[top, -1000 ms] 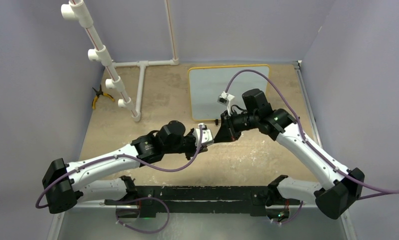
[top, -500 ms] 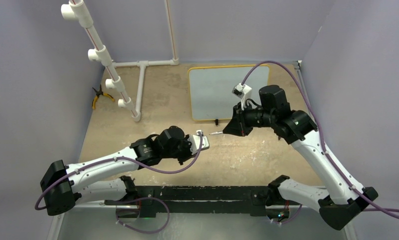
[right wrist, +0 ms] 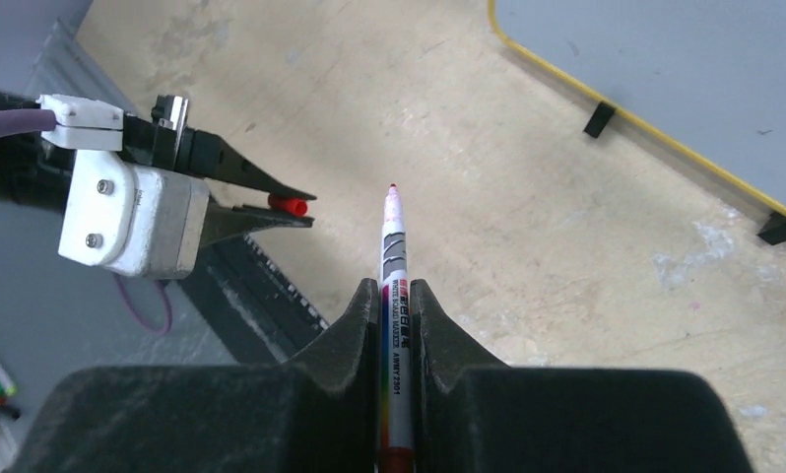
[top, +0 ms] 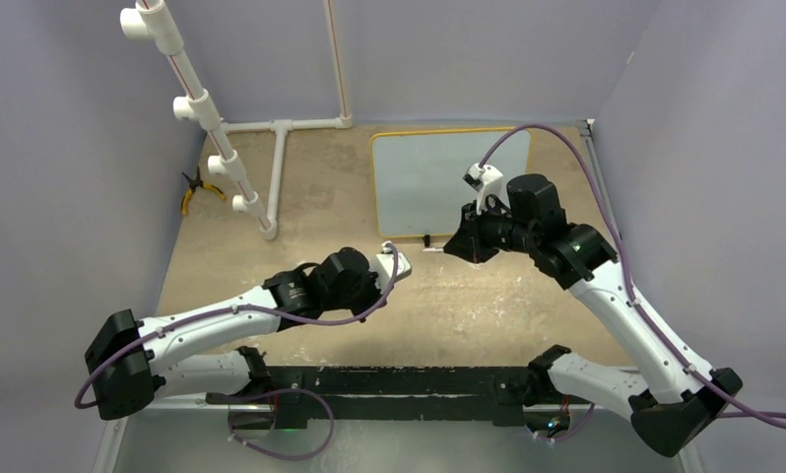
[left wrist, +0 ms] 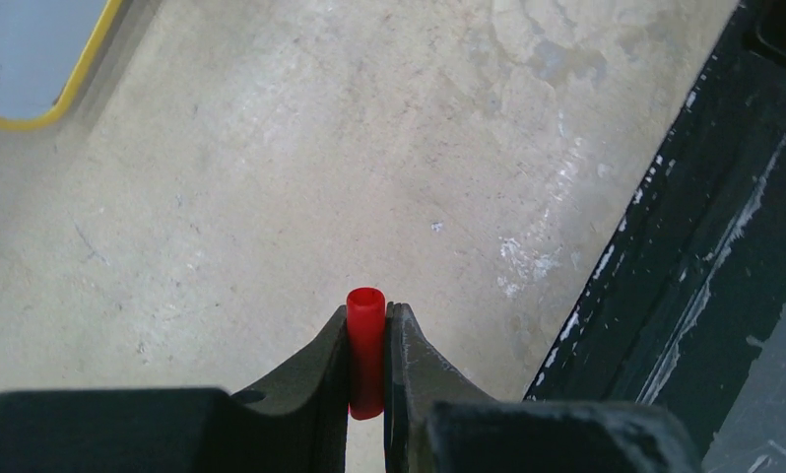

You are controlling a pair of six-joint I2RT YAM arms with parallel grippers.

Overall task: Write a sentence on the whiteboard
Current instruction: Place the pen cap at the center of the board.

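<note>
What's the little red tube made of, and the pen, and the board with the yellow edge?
The red cap looks like smooth shiny plastic: even colour, hollow end. The marker seems plastic too, with printed lettering. The whiteboard looks smooth and coated; its yellow frame could be plastic or painted wood.

The left gripper (left wrist: 367, 323) clamps a small red plastic cap (left wrist: 366, 360), arm stretched low. The right gripper (right wrist: 396, 294) pinches a white whiteboard marker (right wrist: 393, 251), elbow raised. The marker's bare tip points near the left fingers.
</note>
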